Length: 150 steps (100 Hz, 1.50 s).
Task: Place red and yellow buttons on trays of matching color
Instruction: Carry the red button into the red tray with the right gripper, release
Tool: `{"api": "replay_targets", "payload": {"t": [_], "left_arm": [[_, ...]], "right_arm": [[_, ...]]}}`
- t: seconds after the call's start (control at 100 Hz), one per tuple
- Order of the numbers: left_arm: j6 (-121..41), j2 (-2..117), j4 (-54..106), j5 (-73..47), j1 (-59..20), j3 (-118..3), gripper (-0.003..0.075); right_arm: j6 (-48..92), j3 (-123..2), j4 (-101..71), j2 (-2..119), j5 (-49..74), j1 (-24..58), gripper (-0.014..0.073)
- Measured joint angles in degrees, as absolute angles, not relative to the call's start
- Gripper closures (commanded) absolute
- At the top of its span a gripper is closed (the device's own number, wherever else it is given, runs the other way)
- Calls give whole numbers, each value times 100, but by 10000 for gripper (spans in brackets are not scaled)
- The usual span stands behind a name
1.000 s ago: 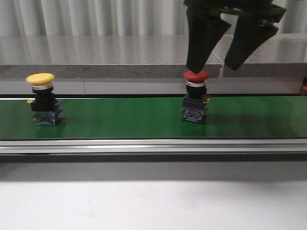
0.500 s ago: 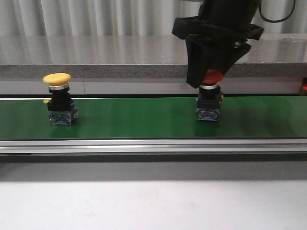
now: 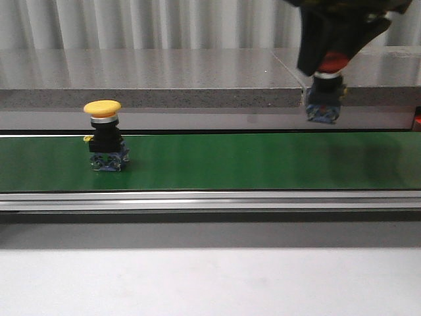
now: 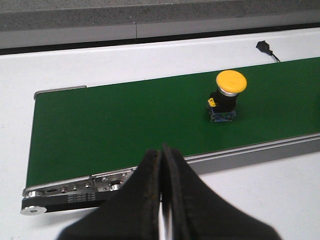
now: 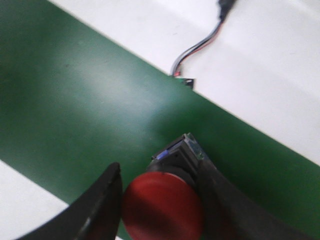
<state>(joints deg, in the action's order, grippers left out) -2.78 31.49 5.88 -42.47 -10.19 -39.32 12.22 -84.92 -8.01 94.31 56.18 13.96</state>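
Red button, gripped at the cap by the right gripper, hangs clear above the green belt at the right side of the front view. Yellow button stands upright on the belt at the left, untouched and well apart from both arms.

Handling: each button appears to be a rigid moulded switch, a broad domed cap over a narrower black collar and a blocky blue base. It is probably light and not fragile, but top-heavy, and the dome is smooth, so fingers closing on the cap's rim or on the collar below it should hold more surely than fingers on the crown.

Right wrist view: the fingers sit on either side of the red cap, closed narrowly on it, with the base seen beneath against the belt. A cable lies on the white table beyond. The front view shows this contact less closely, but alone shows the lift height.

Left wrist view: the left gripper has its fingers pressed together, holding nothing, over the belt's near rail. A bit of the red tray appears at the right edge of the front view.
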Motion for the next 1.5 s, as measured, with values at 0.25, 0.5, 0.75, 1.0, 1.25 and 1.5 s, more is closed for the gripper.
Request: {"api": "replay_targets", "payload": {"t": [0.25, 0.5, 0.75, 1.0, 1.25, 1.5], "left_arm": [[-278, 3149, 588, -4247, -1019, -3932, 733], [-278, 3149, 588, -4252, -1019, -3932, 733], [-278, 3149, 588, -4252, -1019, -3932, 733], [-278, 3149, 588, -4252, -1019, -3932, 733], [-278, 3149, 588, -4252, -1019, -3932, 733], [-278, 3149, 588, -4262, -1019, -3930, 733]], "right_arm": [[1222, -8492, -763, 9045, 5552, -115, 337], [929, -8492, -740, 9035, 5488, -1390, 337], [-35, -8492, -740, 9136, 5237, -2423, 337], [-330, -8492, -740, 9534, 5105, -3007, 337], [-359, -8492, -740, 10051, 4852, -3182, 337], [-359, -8492, -906, 10467, 4547, -3182, 337]]}}
